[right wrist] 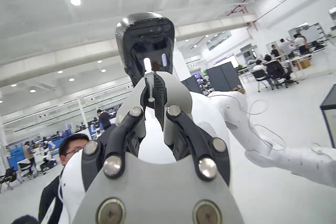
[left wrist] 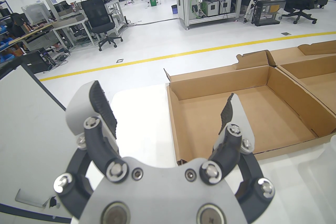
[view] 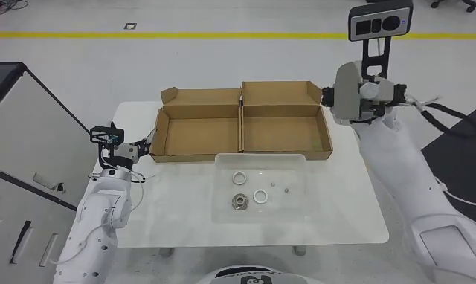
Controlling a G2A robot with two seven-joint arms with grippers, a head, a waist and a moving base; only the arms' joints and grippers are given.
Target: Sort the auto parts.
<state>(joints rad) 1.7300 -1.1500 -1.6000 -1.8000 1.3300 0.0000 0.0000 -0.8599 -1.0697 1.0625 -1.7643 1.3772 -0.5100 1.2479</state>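
Right wrist view shows the right tool (right wrist: 153,79) pinching a threaded bolt (right wrist: 150,88) at its tip, left tool (left wrist: 164,93) spread wide

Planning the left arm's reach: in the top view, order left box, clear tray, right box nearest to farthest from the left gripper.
1. left box, beside the left gripper.
2. clear tray, mid-table.
3. right box, beyond the left box.

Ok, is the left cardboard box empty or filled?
Empty: the left cardboard box has a bare brown floor, nothing on it, in the top and left wrist views.
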